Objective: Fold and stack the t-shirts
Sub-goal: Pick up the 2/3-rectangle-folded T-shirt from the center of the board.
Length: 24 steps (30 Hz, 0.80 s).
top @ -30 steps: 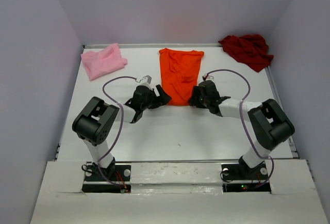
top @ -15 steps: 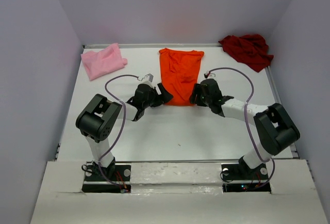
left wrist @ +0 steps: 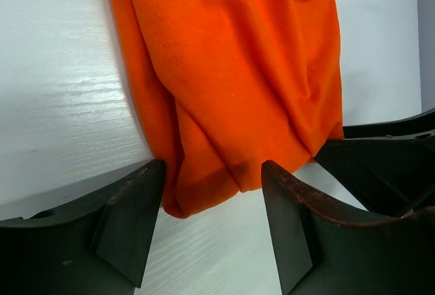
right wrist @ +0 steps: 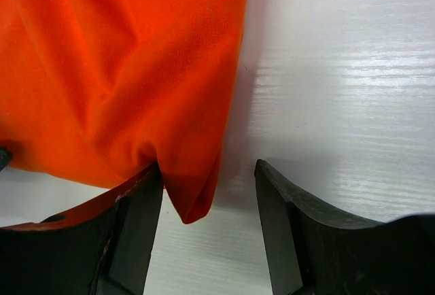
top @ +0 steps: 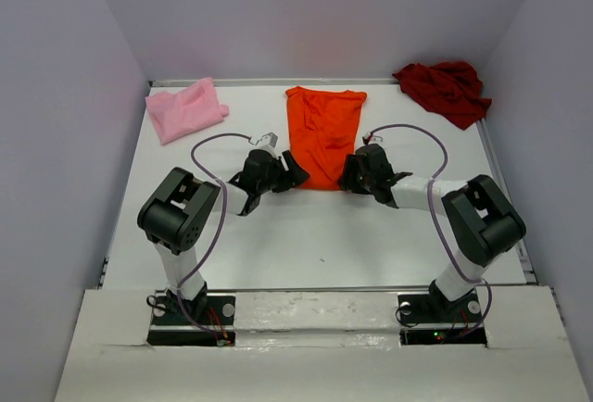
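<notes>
- The jaws of the left gripper, not shut yet, have been narrowed around the orange t-shirt corner: a pinch for folding seems started.
- The right gripper is kept open at the other corner.

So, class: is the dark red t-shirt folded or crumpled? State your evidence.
Crumpled. The dark red t-shirt lies in an uneven, bunched heap with ragged edges, not a flat rectangle.

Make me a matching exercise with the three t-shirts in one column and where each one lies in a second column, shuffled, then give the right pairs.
Column one:
1. orange t-shirt
2. pink t-shirt
3. dark red t-shirt

Column two:
A. far right corner
B. far left corner
C. centre, between the other two

Pairs: 1-C; 2-B; 3-A
</notes>
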{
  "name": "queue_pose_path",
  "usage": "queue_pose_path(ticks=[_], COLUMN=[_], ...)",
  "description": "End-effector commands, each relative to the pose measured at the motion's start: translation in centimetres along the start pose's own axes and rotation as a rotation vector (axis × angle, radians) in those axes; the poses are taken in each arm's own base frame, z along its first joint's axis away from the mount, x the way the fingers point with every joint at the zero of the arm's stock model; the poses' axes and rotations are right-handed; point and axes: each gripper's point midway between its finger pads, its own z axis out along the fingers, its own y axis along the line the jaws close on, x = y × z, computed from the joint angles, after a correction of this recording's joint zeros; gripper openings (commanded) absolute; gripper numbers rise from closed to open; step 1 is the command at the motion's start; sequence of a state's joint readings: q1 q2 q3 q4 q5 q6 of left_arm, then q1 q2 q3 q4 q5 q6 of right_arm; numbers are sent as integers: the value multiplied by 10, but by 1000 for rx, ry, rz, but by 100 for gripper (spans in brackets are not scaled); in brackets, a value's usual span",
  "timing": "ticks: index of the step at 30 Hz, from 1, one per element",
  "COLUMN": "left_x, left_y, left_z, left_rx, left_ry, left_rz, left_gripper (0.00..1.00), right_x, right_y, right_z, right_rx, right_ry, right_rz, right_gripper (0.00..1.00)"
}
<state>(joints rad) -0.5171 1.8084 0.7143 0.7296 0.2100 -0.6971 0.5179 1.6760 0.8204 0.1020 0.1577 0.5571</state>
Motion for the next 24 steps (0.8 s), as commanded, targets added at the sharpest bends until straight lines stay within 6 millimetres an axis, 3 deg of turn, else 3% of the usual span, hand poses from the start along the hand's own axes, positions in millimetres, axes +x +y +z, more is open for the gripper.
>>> queue_pose_path(ticks=[1,3,6,7,8,9,11,14,15,16,24], left_x=[31,34,37,36,38,37,37,38,38,39,43], left_y=[23,24,24,22,22,23,24,27,27,28,27], left_z=[0,1,5,6,6,7,7,8,8,7,-3], left_rx=[-72,-68,-62,-55,-52,-58,-67,-78,-76,-77,-74], left_ry=[113,127,143,145,151,151,152,156,158,162,168], left_rz=[14,16,15,16,19,20,25,33,33,31,33], left_gripper=[71,61,54,46,11,0,0,0,0,0,0], right_x=[-18,-18,-17,-17,-17,-17,-16,-15,-14,-13,-2], right_y=[11,11,13,13,13,13,13,12,12,11,6], right_z=[6,8,11,11,12,11,12,14,14,14,-2], right_rx=[-19,-18,-22,-21,-21,-22,-20,-18,-17,-16,-2], right_ry=[-61,-62,-58,-56,-56,-56,-55,-51,-48,-46,7], right_rz=[4,4,5,5,5,5,5,-2,0,3,11], right_gripper=[61,61,61,61,60,60,58,41,8,0,0])
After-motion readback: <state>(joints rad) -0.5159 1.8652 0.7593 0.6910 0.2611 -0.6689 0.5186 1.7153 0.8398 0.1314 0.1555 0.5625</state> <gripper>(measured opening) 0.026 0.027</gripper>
